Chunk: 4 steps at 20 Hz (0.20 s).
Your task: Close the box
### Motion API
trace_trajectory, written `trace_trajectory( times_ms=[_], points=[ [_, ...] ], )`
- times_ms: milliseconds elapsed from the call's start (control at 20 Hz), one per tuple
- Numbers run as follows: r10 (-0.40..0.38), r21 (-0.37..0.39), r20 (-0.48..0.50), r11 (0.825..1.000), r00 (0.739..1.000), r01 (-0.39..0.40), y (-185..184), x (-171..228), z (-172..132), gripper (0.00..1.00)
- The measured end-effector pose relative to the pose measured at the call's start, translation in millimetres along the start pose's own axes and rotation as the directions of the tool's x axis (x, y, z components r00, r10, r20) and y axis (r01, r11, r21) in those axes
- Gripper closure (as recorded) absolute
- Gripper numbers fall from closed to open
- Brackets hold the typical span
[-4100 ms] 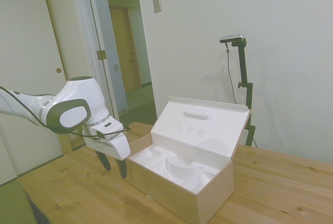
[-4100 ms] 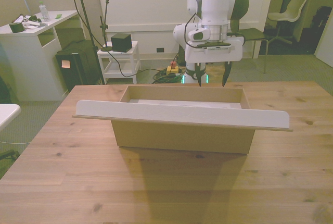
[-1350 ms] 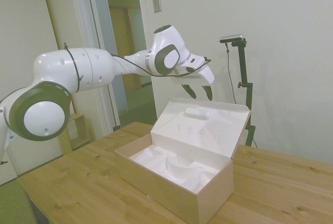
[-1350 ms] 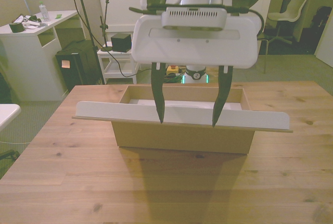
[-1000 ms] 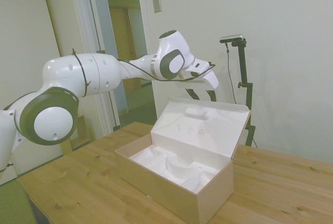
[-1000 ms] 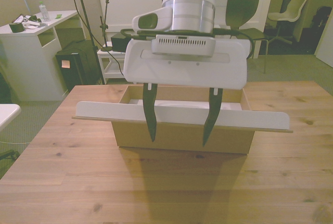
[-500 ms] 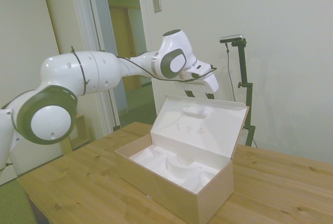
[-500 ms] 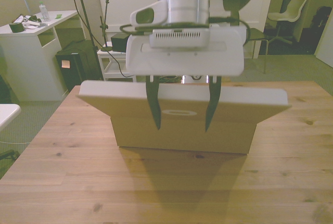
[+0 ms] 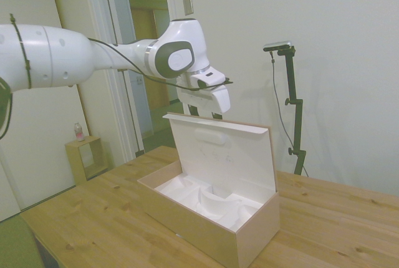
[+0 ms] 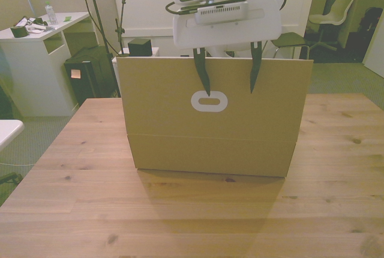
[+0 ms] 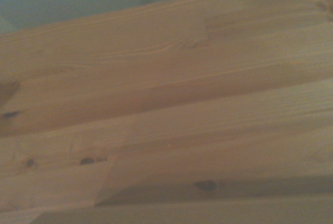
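The box (image 10: 210, 147) is tan cardboard and stands mid-table with its hinged lid (image 10: 162, 99) raised upright. In the side view the lid (image 9: 230, 156) shows its white inside above the white moulded insert (image 9: 206, 201). My gripper (image 10: 229, 77) is open, and its dark fingers (image 10: 203, 73) hang over the lid's top edge against the tan outer face, just above an oval cut-out (image 10: 209, 102). From the side, the gripper (image 9: 204, 113) sits above the lid's top edge, clearly visible. The wrist view shows only blurred wooden table (image 11: 166, 104) and the floor beyond its edge.
The wooden table (image 10: 192, 210) extends around the box on all sides. Beyond it in the front view are a white desk (image 10: 36, 36), a small white cart (image 10: 141, 69) with a black cube, and a chair (image 10: 333, 15). A doorway (image 9: 153, 62) shows in the side view.
The lid has swung from leaning back outward to standing upright. My gripper moved up and back toward the box with the lid's top edge against its fingers.
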<state>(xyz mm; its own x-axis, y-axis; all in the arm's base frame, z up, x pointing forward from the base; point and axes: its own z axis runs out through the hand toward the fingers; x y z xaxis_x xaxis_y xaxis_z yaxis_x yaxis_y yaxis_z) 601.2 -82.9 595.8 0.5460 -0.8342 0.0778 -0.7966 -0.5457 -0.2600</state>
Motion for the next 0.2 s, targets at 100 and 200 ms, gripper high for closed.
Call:
trace_trajectory(
  times_ms=[100, 200],
  points=[
    [-0.004, 0.006, -0.001, 1.0, 1.0, 0.004, 8.9, -23.3, -5.2, 0.0],
    [-0.007, 0.013, -0.011, 1.0, 1.0, 0.007, 19.7, -46.1, -8.7, 0.0]
  ],
)
